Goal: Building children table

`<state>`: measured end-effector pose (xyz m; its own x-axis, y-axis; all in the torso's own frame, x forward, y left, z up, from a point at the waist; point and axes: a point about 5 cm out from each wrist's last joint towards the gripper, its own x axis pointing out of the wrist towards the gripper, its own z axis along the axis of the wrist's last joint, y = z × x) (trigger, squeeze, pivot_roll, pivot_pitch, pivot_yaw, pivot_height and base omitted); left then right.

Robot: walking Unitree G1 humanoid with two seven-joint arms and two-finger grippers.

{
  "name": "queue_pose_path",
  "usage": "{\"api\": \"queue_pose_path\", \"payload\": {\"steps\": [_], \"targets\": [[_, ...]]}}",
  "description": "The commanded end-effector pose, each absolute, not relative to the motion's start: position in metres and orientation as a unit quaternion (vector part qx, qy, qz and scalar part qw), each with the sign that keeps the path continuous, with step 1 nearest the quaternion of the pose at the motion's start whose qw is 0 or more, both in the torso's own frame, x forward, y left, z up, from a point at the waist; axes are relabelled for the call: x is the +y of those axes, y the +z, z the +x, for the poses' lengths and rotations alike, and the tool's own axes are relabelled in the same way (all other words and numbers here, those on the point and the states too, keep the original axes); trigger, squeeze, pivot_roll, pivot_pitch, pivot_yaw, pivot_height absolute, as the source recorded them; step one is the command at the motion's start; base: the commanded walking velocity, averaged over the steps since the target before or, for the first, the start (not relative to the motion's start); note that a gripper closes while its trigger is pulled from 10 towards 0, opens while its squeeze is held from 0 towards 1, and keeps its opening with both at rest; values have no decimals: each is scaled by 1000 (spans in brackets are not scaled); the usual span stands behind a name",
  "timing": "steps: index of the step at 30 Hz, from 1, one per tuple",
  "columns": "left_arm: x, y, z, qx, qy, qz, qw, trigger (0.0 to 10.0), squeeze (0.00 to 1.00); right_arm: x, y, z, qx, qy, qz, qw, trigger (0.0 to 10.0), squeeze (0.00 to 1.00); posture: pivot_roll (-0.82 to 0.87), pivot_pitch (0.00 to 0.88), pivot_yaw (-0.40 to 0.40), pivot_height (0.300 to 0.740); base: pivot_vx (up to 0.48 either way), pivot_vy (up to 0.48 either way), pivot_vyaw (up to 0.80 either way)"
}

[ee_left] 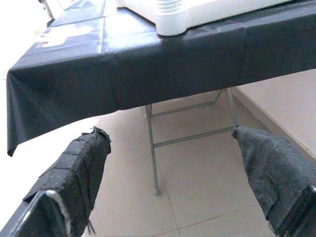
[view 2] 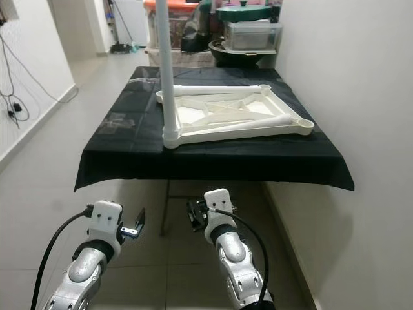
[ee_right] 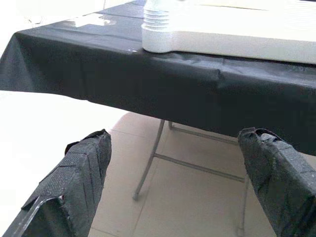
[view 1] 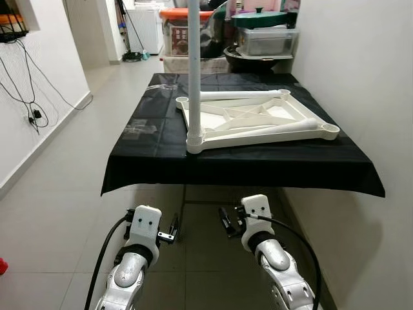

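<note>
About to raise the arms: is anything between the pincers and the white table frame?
No: both pincers are above tabletop height, so the black-clothed edge doesn't stand between them and the frame ahead.

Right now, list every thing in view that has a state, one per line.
Table frame: upside down, flat on the black-covered table.
Fitted leg: upright in the near-left corner socket.
Loose legs: lying on the frame.
Left gripper: open, empty, in front of table edge.
Right gripper: open, empty.

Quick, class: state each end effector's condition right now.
Left end effector: open, holding nothing.
Right end effector: open, holding nothing.
</note>
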<state>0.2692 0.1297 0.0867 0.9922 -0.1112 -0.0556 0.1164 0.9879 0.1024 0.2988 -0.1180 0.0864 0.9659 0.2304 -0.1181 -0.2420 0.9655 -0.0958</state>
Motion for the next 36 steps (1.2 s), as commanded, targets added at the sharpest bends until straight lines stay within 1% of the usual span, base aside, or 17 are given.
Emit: {"api": "queue_pose_path", "payload": {"steps": [1, 31, 36], "targets": [[131, 83, 267, 26, -53, 54, 997, 10000, 0, -120, 85, 298, 52, 119, -50, 990, 10000, 0, -12, 0, -19, 740, 296, 0, 0], [130, 83, 264, 24, -56, 51, 997, 10000, 0, -120, 84, 298, 60, 120, -41, 990, 10000, 0, -4, 0, -15, 740, 309, 0, 0], [136, 86, 263, 15, -35, 45, 998, 10000, 0, -122, 88, 301, 53, 105, -45, 992, 10000, 0, -5, 0, -14, 740, 310, 0, 0]]}}
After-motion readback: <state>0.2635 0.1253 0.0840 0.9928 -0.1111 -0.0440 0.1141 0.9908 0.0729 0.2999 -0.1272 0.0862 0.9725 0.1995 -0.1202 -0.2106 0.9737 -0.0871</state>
